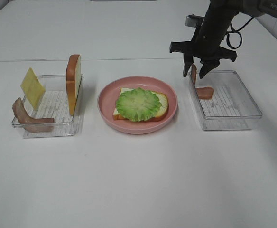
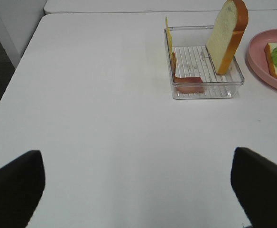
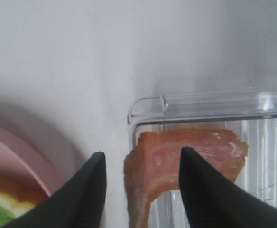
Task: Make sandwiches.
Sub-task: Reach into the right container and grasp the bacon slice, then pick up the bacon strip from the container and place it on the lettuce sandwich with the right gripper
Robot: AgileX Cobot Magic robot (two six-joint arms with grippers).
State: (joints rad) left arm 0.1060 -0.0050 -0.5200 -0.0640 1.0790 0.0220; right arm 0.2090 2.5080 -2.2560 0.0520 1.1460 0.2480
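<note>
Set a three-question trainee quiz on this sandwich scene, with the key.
1. True or false: the lettuce leaf lies on a bread slice on the pink plate.
2. Fill in: the right tool straddles a ___ strip.
3. Where is the cheese square? A left tray; B pink plate; C right tool.
Key: 1 true; 2 bacon; 3 A.

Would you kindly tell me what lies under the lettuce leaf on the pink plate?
A bread slice lies flat under the lettuce leaf, on the pink plate. Its middle is covered, so anything between them is hidden.
</note>
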